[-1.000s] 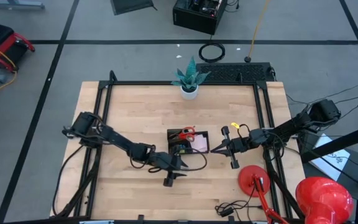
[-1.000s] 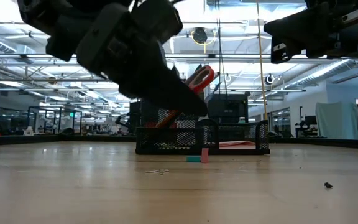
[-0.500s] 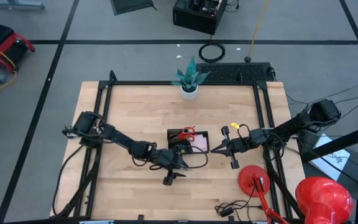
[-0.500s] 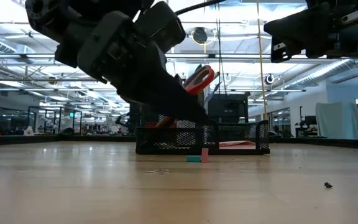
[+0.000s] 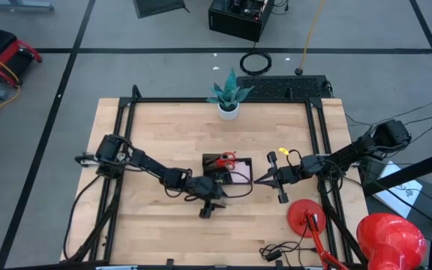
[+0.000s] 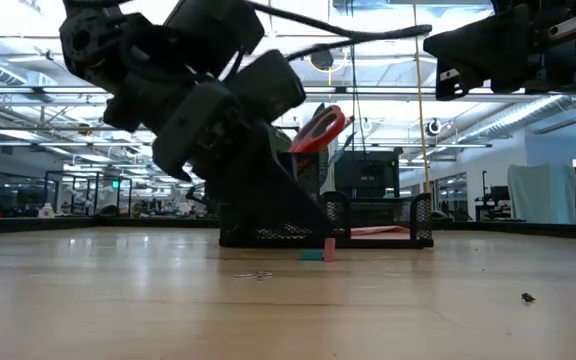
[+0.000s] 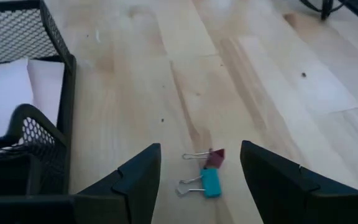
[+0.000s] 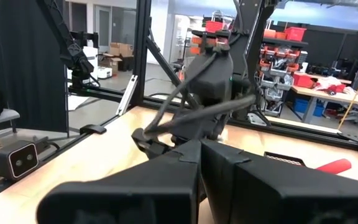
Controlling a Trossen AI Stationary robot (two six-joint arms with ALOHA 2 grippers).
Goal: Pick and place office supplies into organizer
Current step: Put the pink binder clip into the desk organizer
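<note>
The black mesh organizer (image 5: 227, 171) stands mid-table. Red-handled scissors (image 6: 320, 128) stick up out of it, and a pale sticky-note pad (image 7: 8, 93) lies in one compartment. Two small binder clips, one teal (image 7: 210, 182) and one dark pink (image 7: 215, 157), lie on the wood just in front of the organizer's near side (image 6: 318, 252). My left gripper (image 7: 201, 180) is open and slants down over them, one finger on either side, touching neither. It stands at the organizer's near edge in the high view (image 5: 211, 198). My right gripper (image 5: 259, 180) waits shut to the organizer's right, held above the table.
A white plant pot (image 5: 229, 111) stands at the far edge. A red lamp (image 5: 306, 217) and cables (image 5: 276, 251) occupy the near right corner. A loose wire clip (image 6: 255, 275) lies nearer the front, with bare wood around it.
My left gripper has moved toward the table's right, closer to the organizer, and has sunk toward the table over the two binder clips. The clips and the organizer have stayed where they were.
</note>
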